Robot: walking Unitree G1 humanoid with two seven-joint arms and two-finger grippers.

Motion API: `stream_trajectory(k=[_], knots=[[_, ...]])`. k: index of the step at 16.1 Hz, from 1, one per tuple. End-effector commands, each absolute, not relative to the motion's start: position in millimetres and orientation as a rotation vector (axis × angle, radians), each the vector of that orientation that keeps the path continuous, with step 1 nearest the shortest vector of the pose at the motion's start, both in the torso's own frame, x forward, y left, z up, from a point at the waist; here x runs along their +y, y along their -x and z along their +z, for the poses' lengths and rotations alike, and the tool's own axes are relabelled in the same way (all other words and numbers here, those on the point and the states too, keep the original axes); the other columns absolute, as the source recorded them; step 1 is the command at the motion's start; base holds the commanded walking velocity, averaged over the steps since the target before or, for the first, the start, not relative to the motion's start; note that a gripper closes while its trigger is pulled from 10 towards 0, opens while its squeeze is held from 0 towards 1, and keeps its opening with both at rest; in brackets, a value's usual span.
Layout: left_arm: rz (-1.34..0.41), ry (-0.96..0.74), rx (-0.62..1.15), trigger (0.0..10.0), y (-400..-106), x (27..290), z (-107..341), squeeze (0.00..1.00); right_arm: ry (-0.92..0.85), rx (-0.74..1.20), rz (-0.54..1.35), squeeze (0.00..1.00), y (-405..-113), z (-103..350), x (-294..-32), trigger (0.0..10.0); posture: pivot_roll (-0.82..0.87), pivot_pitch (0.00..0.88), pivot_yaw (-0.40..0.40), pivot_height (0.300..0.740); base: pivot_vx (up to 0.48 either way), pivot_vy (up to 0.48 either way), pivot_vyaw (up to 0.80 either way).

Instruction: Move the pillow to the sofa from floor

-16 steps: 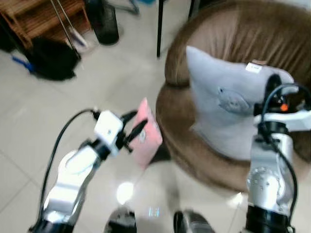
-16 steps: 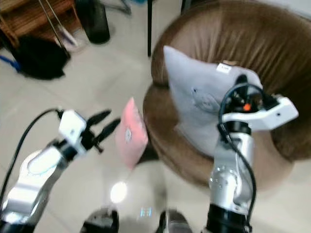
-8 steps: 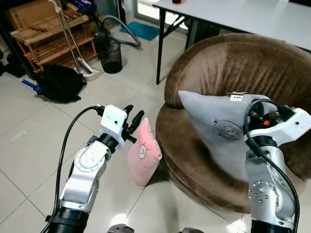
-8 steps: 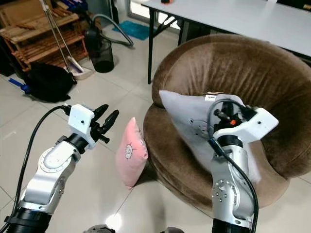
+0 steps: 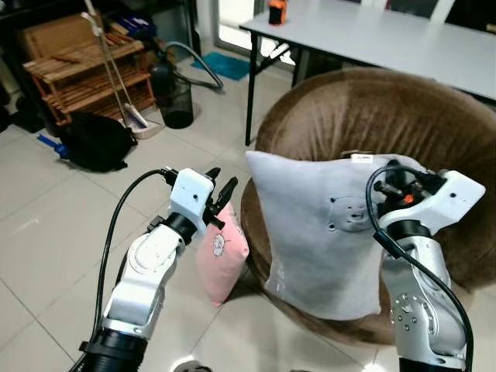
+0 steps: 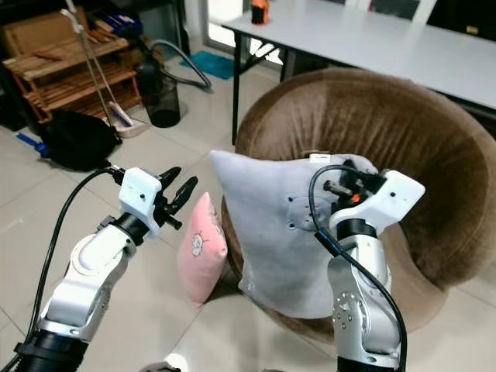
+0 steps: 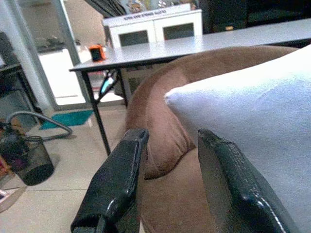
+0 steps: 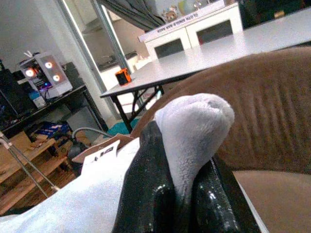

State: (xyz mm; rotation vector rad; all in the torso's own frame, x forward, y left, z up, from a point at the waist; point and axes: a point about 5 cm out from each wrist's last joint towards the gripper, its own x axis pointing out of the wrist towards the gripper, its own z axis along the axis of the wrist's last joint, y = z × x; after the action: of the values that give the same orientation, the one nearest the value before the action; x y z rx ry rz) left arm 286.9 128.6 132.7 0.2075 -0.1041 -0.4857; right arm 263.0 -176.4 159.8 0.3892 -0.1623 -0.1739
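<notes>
A round brown sofa [image 5: 403, 116] fills the 2 o'clock side of the head view, and a big grey pillow [image 5: 310, 232] hangs upright over its front edge, plush, with a white tag at its top corner too small to read. The right gripper [image 8: 182, 194] pinches that top corner between its fingers, forearm raised upright. At 9 o'clock the left gripper [image 7: 170, 179] hovers with fingers apart above a small pink pillow [image 5: 221, 260] standing on the floor against the sofa.
</notes>
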Motion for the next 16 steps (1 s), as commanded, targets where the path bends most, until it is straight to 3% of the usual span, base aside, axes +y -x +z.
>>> stream_trajectory(k=[1, 9, 16], knots=[[-0.477, -0.219, -0.091, 10.0, -287.1, 130.1, 129.2, 0.0, -0.369, -0.244, -0.181, 0.0, -261.7, 175.8, -177.2, 10.0, 0.04, 0.0, -0.02, 0.74, 0.0, -0.398, 0.0], [-0.497, -0.233, -0.09, 10.0, -288.9, 123.8, 125.3, 0.0, -0.358, -0.226, -0.192, 0.0, -258.1, 171.6, -175.5, 10.0, 0.01, 0.0, -0.008, 0.74, 0.0, -0.392, 0.0], [-0.459, -0.178, -0.082, 10.0, -291.0, 125.1, 123.9, 0.0, -0.359, -0.227, -0.177, 0.0, -259.0, 174.1, -172.9, 10.0, 0.01, 0.0, -0.02, 0.74, 0.0, 0.0, 0.0]])
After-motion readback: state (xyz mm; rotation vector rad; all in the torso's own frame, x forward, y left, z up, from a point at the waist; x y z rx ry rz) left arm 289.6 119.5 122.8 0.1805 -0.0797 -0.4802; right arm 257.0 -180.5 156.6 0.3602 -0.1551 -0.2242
